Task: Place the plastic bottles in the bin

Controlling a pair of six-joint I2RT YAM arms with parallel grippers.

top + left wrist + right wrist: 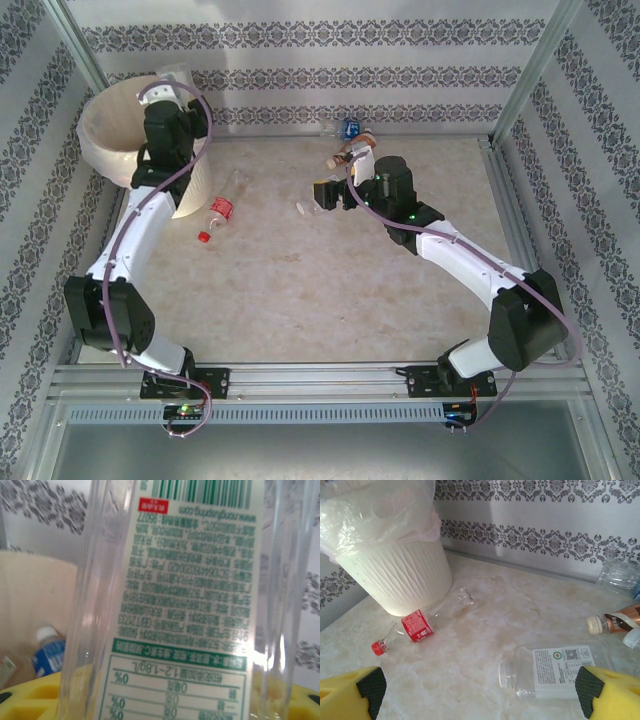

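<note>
The left tool [165,707] is clenched on one smooth clear bottle [190,580] with a green-printed white label, held over the round, ribbed cream-white bin [395,575] with its crinkled translucent liner [375,515]. One blue-labelled bottle [49,652] with a white cap lies inside. The right tool [480,695], its yellow fingers black-padded, hangs spread wide over the marbled table [470,650], where four bottles lie: a red-labelled bottle [415,626] just beside the bin, a white-labelled bottle [555,672], a brown bottle [615,622] and a crumpled clear bottle [620,577].
</note>
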